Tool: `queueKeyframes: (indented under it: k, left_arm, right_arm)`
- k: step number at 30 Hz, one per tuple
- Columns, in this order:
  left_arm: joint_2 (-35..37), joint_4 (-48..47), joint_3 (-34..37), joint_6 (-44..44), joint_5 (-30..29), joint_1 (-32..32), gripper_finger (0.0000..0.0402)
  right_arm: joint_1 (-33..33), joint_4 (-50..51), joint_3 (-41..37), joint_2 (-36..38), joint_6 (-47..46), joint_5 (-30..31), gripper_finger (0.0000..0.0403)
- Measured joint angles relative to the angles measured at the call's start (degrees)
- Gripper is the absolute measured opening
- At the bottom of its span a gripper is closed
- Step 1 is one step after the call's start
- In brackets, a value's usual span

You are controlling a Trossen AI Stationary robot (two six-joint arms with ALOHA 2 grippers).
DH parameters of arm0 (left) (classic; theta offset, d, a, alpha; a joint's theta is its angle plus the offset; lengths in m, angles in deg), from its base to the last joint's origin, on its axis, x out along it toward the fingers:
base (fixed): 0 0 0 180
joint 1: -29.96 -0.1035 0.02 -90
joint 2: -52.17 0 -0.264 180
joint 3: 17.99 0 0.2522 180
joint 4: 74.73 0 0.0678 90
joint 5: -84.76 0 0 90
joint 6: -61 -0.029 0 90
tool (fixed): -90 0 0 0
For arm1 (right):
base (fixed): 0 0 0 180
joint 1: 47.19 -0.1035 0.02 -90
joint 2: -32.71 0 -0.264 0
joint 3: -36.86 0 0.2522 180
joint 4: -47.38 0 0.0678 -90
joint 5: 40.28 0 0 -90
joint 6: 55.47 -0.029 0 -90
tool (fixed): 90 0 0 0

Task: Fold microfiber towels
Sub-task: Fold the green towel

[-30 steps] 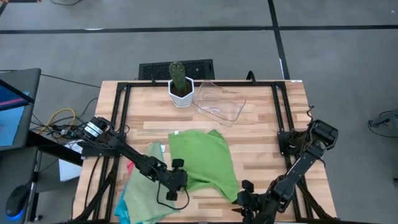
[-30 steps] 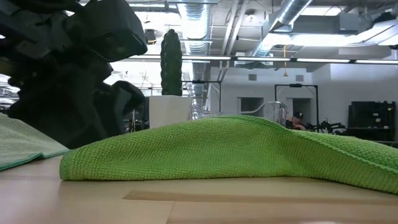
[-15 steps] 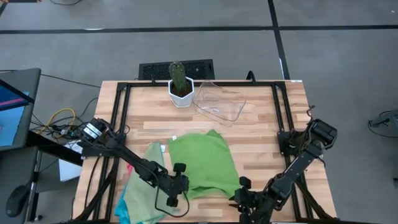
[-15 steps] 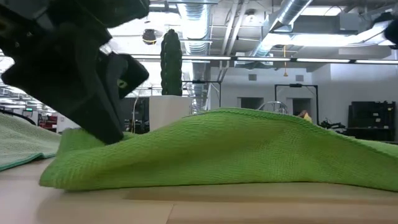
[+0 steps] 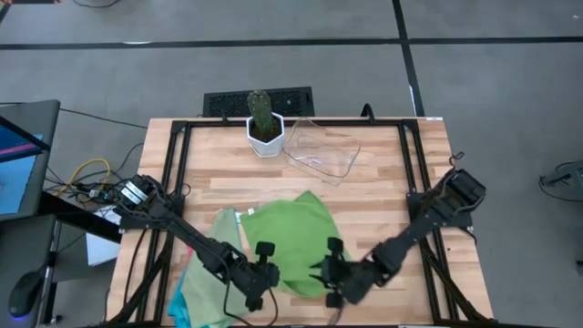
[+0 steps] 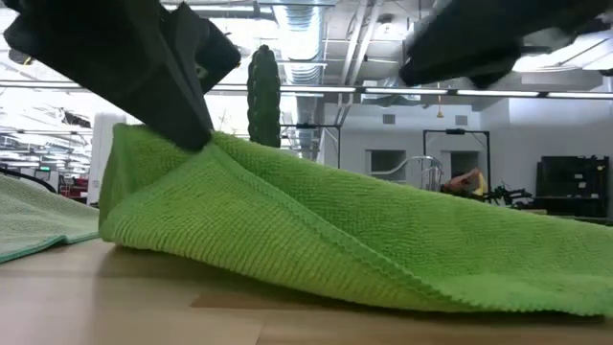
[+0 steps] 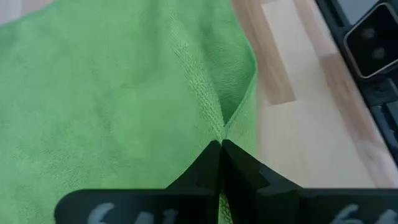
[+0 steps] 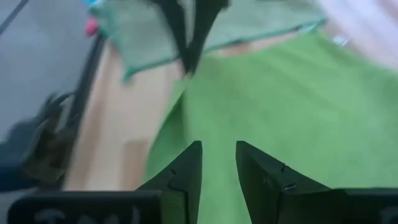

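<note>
Cloth this soft will sag wherever it isn't held: the light green microfiber towel [image 5: 290, 239] lies mid-table, its near corner pinched up by the left gripper [image 7: 221, 144], fingers closed on the hem. The right gripper [image 8: 217, 158], fingers slightly parted, hovers over the towel's near edge, gripping nothing. Best held by corners.

Bright green towel [image 5: 296, 241], black grippers

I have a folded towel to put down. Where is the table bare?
Bare wood lies right of the green towel, below the clear tray, and left of the cactus pot. The near-left corner is crowded with the towel pile and the left pincer.
</note>
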Motion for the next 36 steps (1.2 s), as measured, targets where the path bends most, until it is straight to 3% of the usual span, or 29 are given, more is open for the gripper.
queueKeyframes:
  k: [5,12,17,27,32,36]
  left_arm:
    - [0.0,-0.98,0.0,-0.03,0.44,0.03,0.0034]
    - [0.0,-0.03,0.0,2.14,6.87,0.07,0.0135]
    - [-0.13,2.35,0.02,2.19,4.01,0.66,0.0188]
    - [-0.59,-17.91,0.04,4.27,-14.69,-1.52,0.0195]
    - [-0.43,-16.19,1.1,2.62,-15.23,-3.27,0.0174]
    - [-0.42,-10.16,6.31,1.5,-13.51,-4.9,0.0151]
  right_arm:
    - [4.83,-5.35,0.0,-4.52,4.89,-2.76,0.0123]
    - [9.61,-7.23,-0.02,-9.94,5.89,-3.23,0.0122]
    - [11.82,-6.46,0.0,-10.05,6.97,-3.19,0.0122]
    - [18.4,-1.02,-0.02,-9.91,7.71,-3.04,0.0122]
    - [19.96,4.18,0.05,-6.23,11.0,0.66,0.0122]
    - [21.87,10.68,0.04,-5.3,12.28,4.72,0.0122]
